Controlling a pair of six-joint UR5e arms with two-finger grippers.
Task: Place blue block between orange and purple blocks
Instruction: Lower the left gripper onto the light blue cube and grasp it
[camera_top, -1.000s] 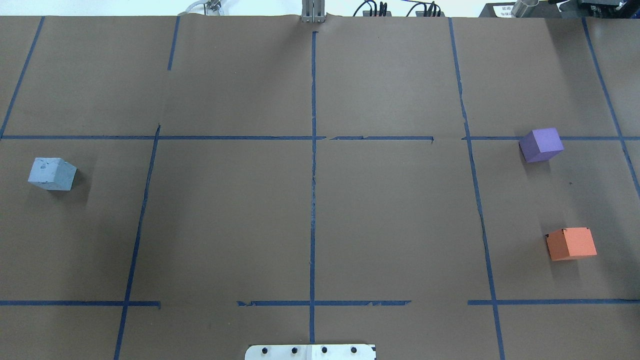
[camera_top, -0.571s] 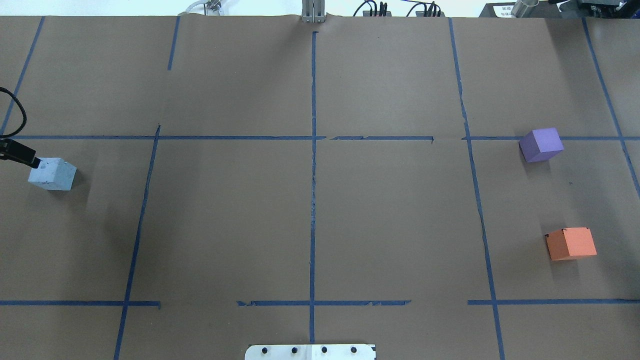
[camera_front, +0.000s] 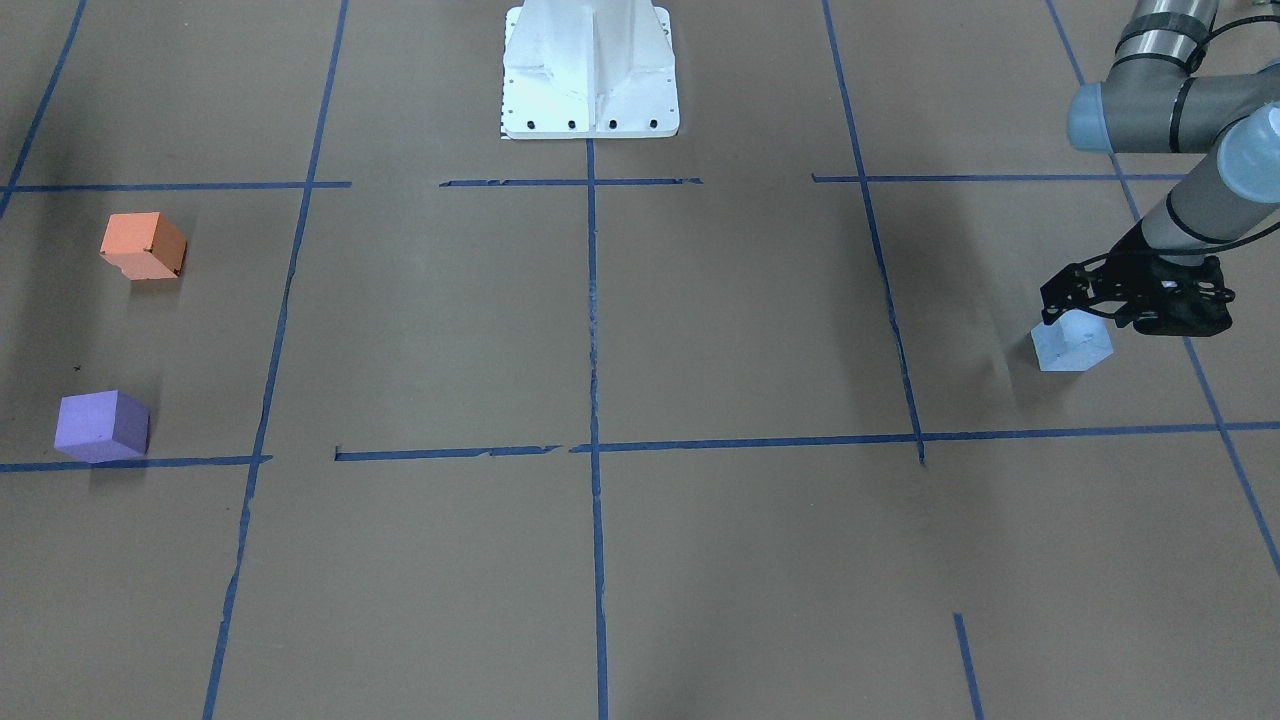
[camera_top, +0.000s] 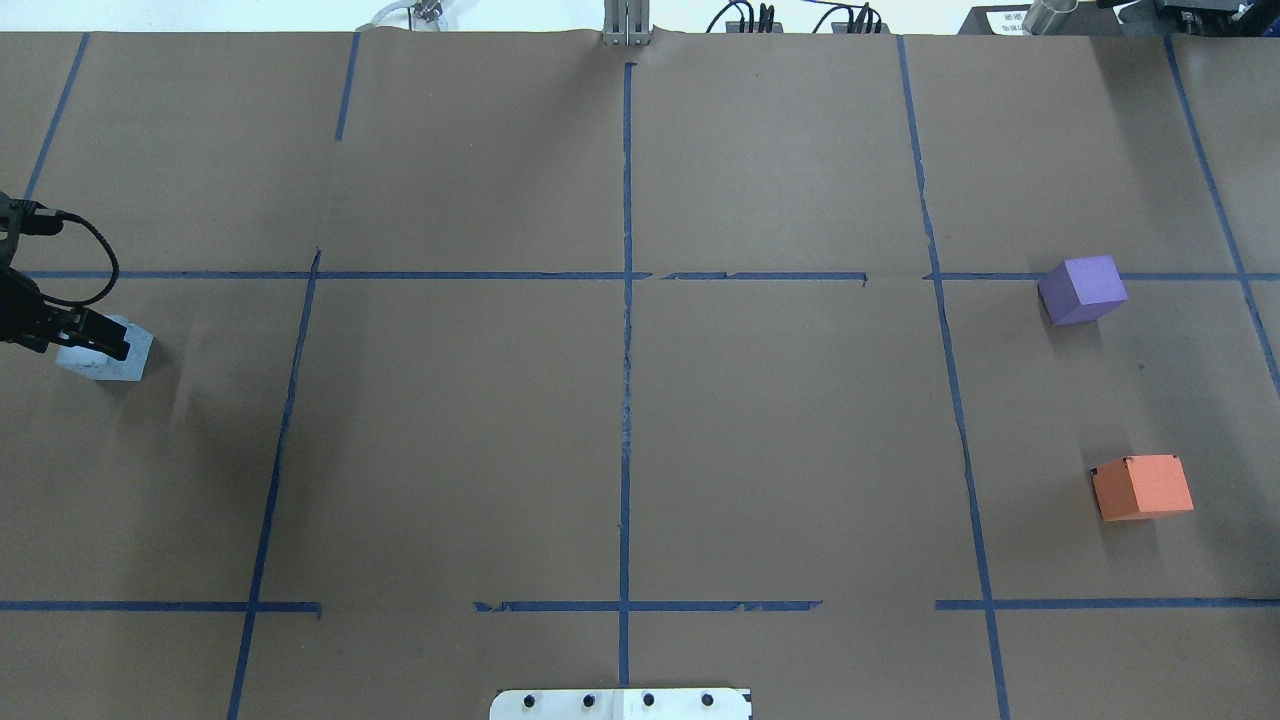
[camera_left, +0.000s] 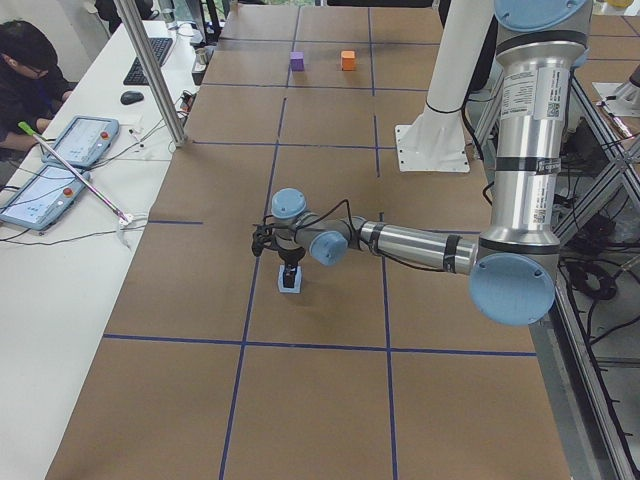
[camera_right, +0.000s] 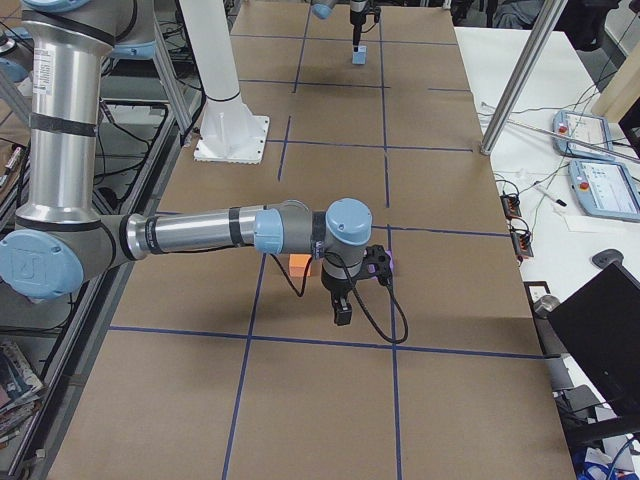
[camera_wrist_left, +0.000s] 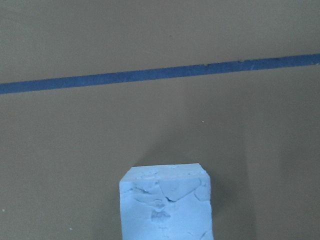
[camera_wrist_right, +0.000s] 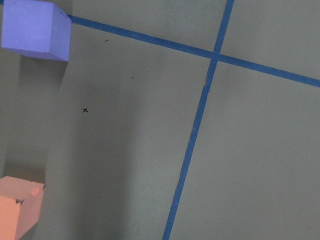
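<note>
The pale blue block (camera_top: 120, 358) rests on the brown table at the far left and also shows in the front view (camera_front: 1072, 348) and the left wrist view (camera_wrist_left: 165, 205). My left gripper (camera_top: 88, 337) hangs directly over it, jaws apart around its top (camera_front: 1080, 315). The purple block (camera_top: 1085, 288) and the orange block (camera_top: 1143, 487) sit apart at the far right, with bare table between them. My right gripper (camera_right: 343, 312) shows only in the exterior right view, near these two blocks; I cannot tell whether it is open or shut.
Blue tape lines (camera_top: 626, 330) divide the brown paper-covered table into a grid. The white robot base (camera_front: 590, 70) stands at the near middle edge. An operator with tablets (camera_left: 70, 150) sits beside the table's far side.
My left gripper has come in from the left edge and moved over the blue block. None of the blocks has moved.
</note>
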